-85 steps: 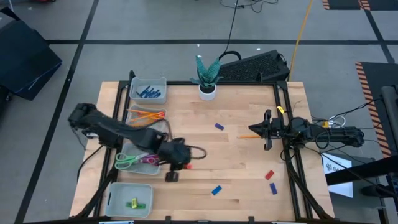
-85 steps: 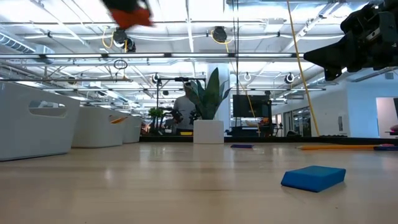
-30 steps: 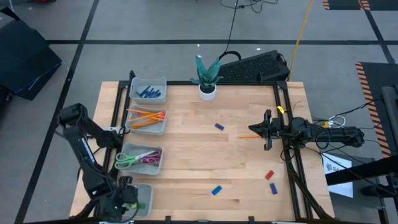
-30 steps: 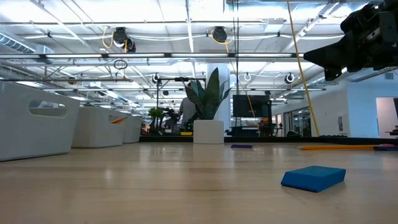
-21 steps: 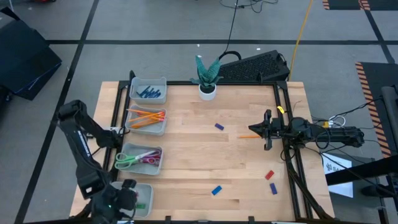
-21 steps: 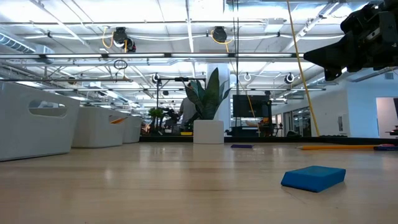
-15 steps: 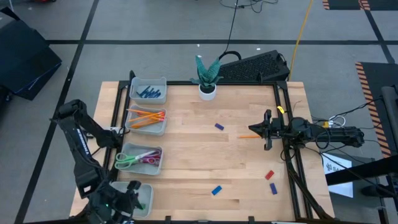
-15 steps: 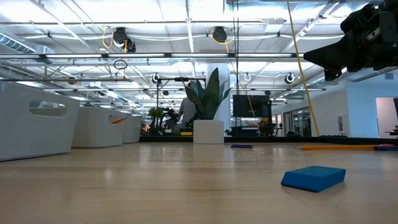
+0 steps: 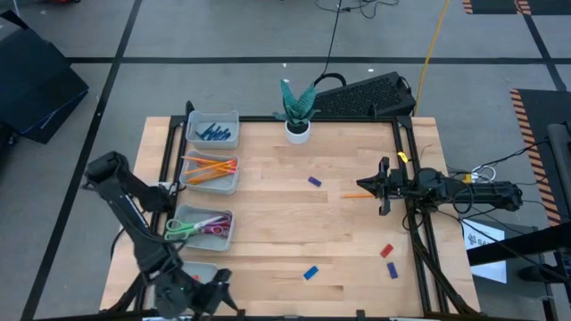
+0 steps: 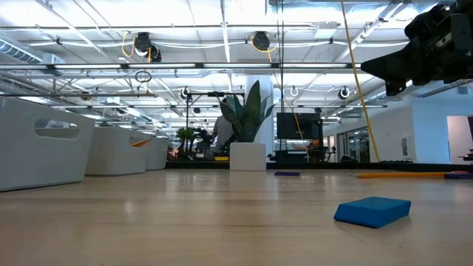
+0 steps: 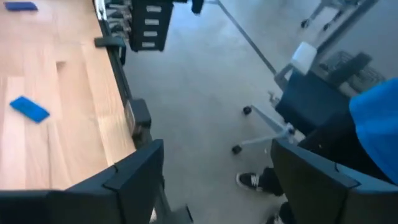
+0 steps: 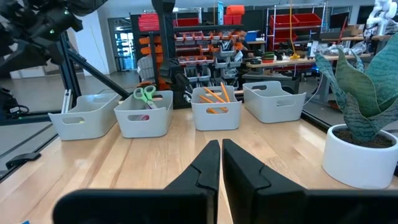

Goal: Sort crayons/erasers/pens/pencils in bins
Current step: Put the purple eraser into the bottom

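Observation:
My left gripper [image 9: 212, 294] hangs open at the table's near edge, just right of the nearest bin [image 9: 175, 270], which my arm mostly covers. Nothing sits between its fingers [image 11: 217, 174]. Three more bins stand along the left edge: one with pens [image 9: 213, 133], one with orange pencils [image 9: 211, 168], one with scissors [image 9: 198, 229]. Loose on the table lie a blue eraser [image 9: 310, 273], a purple-blue one [image 9: 314, 181], a red one [image 9: 386, 251], another blue one [image 9: 392, 269] and an orange pencil [image 9: 357, 194]. My right gripper [image 9: 384, 186] waits shut at the right edge, beside that pencil.
A white plant pot [image 9: 297, 130] stands at the middle of the far edge. A black case [image 9: 366, 94] lies behind the table. Black frame rails [image 9: 409, 169] run along the right side. Bare wood stretches between the bins and the loose erasers.
My left gripper has gone from over the nearest bin toward the table's right, along the near edge, while its arm has swung about. The right arm and the loose items have stayed where they were.

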Robot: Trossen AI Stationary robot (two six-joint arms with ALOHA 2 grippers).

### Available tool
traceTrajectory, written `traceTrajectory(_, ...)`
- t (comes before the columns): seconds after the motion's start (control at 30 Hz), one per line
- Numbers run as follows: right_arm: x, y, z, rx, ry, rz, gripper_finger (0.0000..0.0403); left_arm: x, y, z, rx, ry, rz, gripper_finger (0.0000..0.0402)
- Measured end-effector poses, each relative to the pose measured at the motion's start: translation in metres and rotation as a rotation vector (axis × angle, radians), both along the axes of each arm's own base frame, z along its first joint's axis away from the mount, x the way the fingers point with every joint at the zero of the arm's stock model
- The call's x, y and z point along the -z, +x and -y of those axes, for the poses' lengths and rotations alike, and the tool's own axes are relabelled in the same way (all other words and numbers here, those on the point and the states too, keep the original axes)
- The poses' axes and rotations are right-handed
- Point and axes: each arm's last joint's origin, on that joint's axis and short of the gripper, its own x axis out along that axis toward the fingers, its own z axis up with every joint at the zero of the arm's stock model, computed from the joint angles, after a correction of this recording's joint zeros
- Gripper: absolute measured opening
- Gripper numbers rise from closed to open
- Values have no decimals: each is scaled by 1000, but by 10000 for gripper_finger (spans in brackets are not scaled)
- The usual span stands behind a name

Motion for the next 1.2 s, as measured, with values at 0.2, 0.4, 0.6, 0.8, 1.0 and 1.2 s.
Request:
traceTrajectory(0.2, 0, 0, 0, 0, 0, 0, 13, -1, 29, -3, -37, 32, 19, 287)
traceTrajectory(0.4, 0, 0, 0, 0, 0, 0, 13, -13, 59, -29, -162, -19, 73, 265)
traceTrajectory(0.6, 0, 0, 0, 0, 0, 0, 13, -16, 84, -57, -272, -57, 95, 245)
traceTrajectory(0.8, 0, 0, 0, 0, 0, 0, 13, -16, 100, -80, -391, -118, 64, 222)
traceTrajectory(1.0, 0, 0, 0, 0, 0, 0, 13, -11, 106, -95, -456, -113, 2, 198)
traceTrajectory(1.2, 0, 0, 0, 0, 0, 0, 13, -33, 102, -116, -474, -166, 37, 172)
